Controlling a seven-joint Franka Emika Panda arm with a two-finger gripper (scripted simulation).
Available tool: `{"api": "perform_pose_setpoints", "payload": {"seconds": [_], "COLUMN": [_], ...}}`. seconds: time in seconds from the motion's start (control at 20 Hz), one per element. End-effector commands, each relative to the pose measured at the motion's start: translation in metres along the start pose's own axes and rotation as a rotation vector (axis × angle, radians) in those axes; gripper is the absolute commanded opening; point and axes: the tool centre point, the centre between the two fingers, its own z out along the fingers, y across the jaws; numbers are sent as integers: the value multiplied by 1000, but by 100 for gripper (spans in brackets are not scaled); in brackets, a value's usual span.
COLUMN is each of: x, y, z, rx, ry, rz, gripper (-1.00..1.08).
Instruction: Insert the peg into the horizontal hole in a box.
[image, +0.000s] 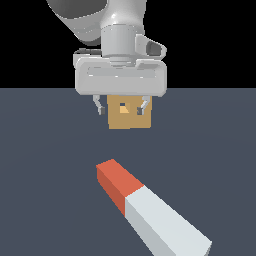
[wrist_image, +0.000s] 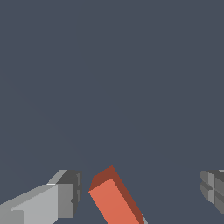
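Note:
The peg (image: 150, 207) lies flat on the dark floor in the exterior view's foreground, its orange-red end toward the box and its white part running to the exterior view's lower right. The tan box (image: 129, 120) stands farther back, and a small square hole (image: 123, 108) shows in its face. My gripper (image: 121, 107) hangs open above the floor in front of the box, holding nothing. In the wrist view the peg's orange-red end (wrist_image: 114, 199) shows below, between the spread fingers (wrist_image: 65, 194) of the gripper (wrist_image: 140, 188). The white part is almost out of that view.
A plain dark grey floor (image: 45, 165) lies around the peg and the box. No other objects show in either view.

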Motion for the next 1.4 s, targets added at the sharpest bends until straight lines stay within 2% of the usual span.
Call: {"api": "perform_pose_setpoints", "payload": {"seconds": [0.0, 0.7, 1.35], "x": [-8, -84, -160], "y": [-1, 1, 22], "z": [3, 29, 56], "rx": [-1, -12, -24], "ry": [-1, -6, -10], "rz": [-21, -232, -452], "gripper": [100, 100, 100]}}
